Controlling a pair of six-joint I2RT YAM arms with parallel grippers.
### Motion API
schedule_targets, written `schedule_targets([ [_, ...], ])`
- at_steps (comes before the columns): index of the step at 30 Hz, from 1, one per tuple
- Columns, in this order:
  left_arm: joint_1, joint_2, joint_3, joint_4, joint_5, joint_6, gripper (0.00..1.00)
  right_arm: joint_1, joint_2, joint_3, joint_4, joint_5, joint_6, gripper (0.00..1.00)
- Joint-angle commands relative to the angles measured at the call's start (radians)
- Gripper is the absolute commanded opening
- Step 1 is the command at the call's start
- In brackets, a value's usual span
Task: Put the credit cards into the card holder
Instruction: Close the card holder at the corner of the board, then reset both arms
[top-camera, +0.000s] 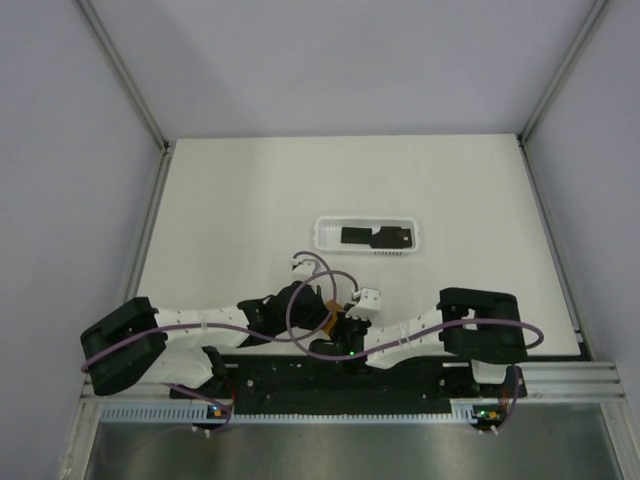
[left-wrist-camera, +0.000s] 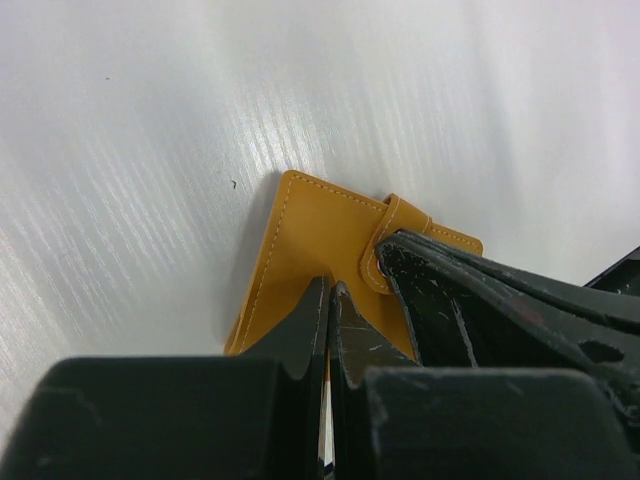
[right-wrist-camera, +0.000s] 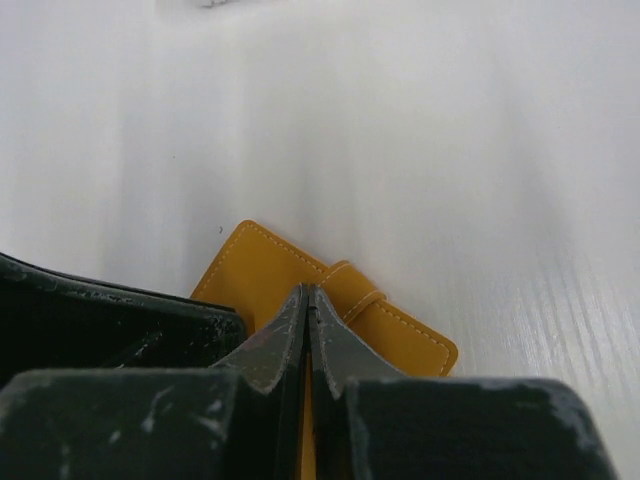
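This is a robotics lab test cell. A bare white table (top-camera: 250, 200) sits boxed in by plain pale panels (top-camera: 330, 60) held in aluminium frame posts (top-camera: 125, 70). Along the table's near edge runs an aluminium rail (top-camera: 570, 375) with a slotted cable duct (top-camera: 140, 411). The white-and-black left arm (top-camera: 190, 338) and right arm (top-camera: 420, 330) are bolted there, with purple cables (top-camera: 200, 322) strung along them. The left gripper (left-wrist-camera: 330, 290) and right gripper (right-wrist-camera: 305, 290) have scuffed black fingers.

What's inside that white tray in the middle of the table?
Black cards, seemingly two, lie flat in the white tray, end to end. Anything beneath them is covered.
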Motion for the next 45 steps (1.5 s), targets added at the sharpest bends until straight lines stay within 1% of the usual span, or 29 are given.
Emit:
schedule_targets([
  [1, 0.003, -0.013, -0.013, -0.008, 0.008, -0.003, 0.00, 0.086, 0.187, -0.014, -0.244, -0.392, 0.095, 0.00],
  [8, 0.003, -0.019, -0.021, -0.011, 0.008, -0.006, 0.00, 0.129, 0.295, 0.044, -0.300, -0.398, 0.168, 0.00],
  [11, 0.003, -0.030, -0.023, -0.017, 0.005, -0.003, 0.00, 0.132, 0.248, 0.024, -0.303, -0.371, 0.173, 0.00],
  [15, 0.003, -0.042, -0.010, -0.042, -0.013, 0.002, 0.00, 0.129, 0.087, -0.014, -0.305, -0.251, 0.072, 0.00],
  [16, 0.003, -0.048, -0.004, -0.051, -0.018, -0.001, 0.00, 0.124, 0.032, -0.020, -0.303, -0.224, 0.035, 0.02],
  [21, 0.005, -0.113, 0.042, -0.132, -0.068, 0.009, 0.00, 0.068, -0.243, -0.039, -0.303, -0.138, -0.147, 0.15],
  [24, 0.010, -0.166, 0.082, -0.226, -0.122, 0.028, 0.00, 0.016, -0.381, -0.039, -0.298, -0.113, -0.253, 0.23],
  [26, 0.014, -0.203, 0.105, -0.267, -0.149, 0.043, 0.03, -0.026, -0.465, -0.046, -0.280, -0.119, -0.334, 0.31],
  [27, 0.019, -0.220, 0.114, -0.289, -0.160, 0.048, 0.05, -0.052, -0.504, -0.054, -0.251, -0.139, -0.382, 0.34],
  [29, 0.029, -0.261, 0.128, -0.323, -0.176, 0.060, 0.14, -0.096, -0.574, -0.086, -0.179, -0.197, -0.479, 0.40],
  [31, 0.040, -0.300, 0.137, -0.362, -0.195, 0.068, 0.25, -0.162, -0.648, -0.141, -0.061, -0.321, -0.603, 0.45],
  [32, 0.046, -0.318, 0.137, -0.384, -0.209, 0.071, 0.34, -0.205, -0.683, -0.185, 0.027, -0.410, -0.667, 0.48],
  [33, 0.051, -0.338, 0.134, -0.399, -0.221, 0.071, 0.45, -0.246, -0.714, -0.219, 0.086, -0.532, -0.719, 0.50],
  [34, 0.057, -0.353, 0.131, -0.418, -0.238, 0.071, 0.58, -0.273, -0.736, -0.242, 0.140, -0.600, -0.764, 0.52],
  [35, 0.068, -0.367, 0.128, -0.441, -0.251, 0.068, 0.70, -0.293, -0.751, -0.258, 0.166, -0.657, -0.792, 0.54],
  [36, 0.077, -0.380, 0.125, -0.461, -0.261, 0.068, 0.76, -0.302, -0.759, -0.267, 0.185, -0.697, -0.827, 0.55],
  [37, 0.091, -0.389, 0.123, -0.482, -0.269, 0.066, 0.91, -0.311, -0.760, -0.267, 0.191, -0.726, -0.850, 0.57],
  [38, 0.103, -0.401, 0.117, -0.499, -0.275, 0.065, 0.97, -0.320, -0.756, -0.264, 0.194, -0.766, -0.878, 0.59],
  [39, 0.114, -0.416, 0.114, -0.513, -0.280, 0.066, 0.99, -0.327, -0.748, -0.261, 0.200, -0.809, -0.896, 0.62],
  [42, 0.132, -0.449, 0.096, -0.524, -0.269, 0.080, 0.99, -0.343, -0.701, -0.267, 0.228, -0.869, -0.918, 0.75],
  [45, 0.134, -0.463, 0.094, -0.550, -0.277, 0.078, 0.99, -0.348, -0.661, -0.281, 0.265, -0.894, -0.909, 0.81],
])
